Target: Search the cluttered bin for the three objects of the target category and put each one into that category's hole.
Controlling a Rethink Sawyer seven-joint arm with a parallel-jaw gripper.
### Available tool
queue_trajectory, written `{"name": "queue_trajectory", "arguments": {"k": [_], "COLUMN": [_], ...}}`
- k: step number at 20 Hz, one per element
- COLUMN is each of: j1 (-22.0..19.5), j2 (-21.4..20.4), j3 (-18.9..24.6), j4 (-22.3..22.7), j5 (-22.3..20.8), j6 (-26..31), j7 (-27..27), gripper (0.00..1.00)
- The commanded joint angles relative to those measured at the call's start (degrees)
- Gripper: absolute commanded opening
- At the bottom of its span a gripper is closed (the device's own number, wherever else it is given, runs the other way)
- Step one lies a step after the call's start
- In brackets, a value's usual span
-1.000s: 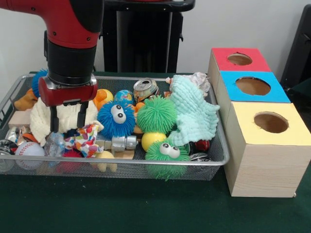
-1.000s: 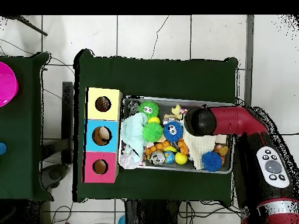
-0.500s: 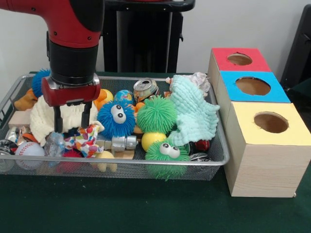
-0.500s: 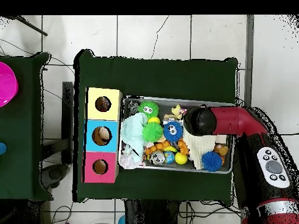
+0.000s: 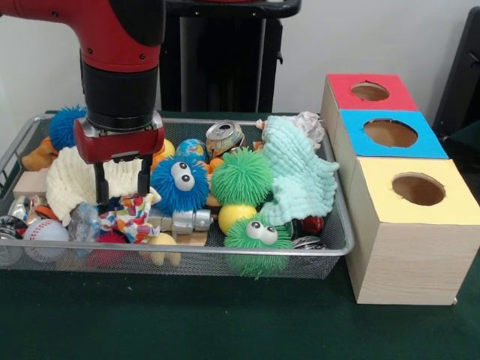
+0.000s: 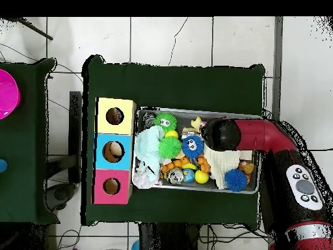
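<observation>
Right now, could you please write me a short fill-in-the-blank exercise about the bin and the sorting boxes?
1. The gripper hangs open over the ____ end of the wire bin in the front view.
2. The box nearest the front camera has a ____ top.
3. The blue fuzzy ball has two googly ____.
4. The box between the red and yellow ones is ____.

Missing words: left; yellow; eyes; blue
</observation>
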Motion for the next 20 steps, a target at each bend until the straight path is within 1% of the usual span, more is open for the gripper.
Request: {"name": "queue_trajectory", "arguments": {"k": [1, 5, 8, 12, 16, 20], "j1": [0.33, 0.36, 0.44, -0.51, -0.68, -1.43], "j2": [1.98, 2.39, 2.99, 4.7, 4.48, 4.46], "j3": [1.82, 1.6, 1.36, 1.72, 2.21, 3.0], "j4": [3.56, 3.55, 2.97, 2.77, 3.12, 4.01], "j5": [2.28, 1.91, 0.69, -0.33, 0.62, 0.94], "j6": [0.13, -1.23, -2.39, -5.49, -5.99, -8.43], "j7": [4.28, 3.96, 3.33, 3.0, 3.31, 3.33], "gripper": [1.0, 1.0, 1.0, 1.0, 1.0, 1.0]}}
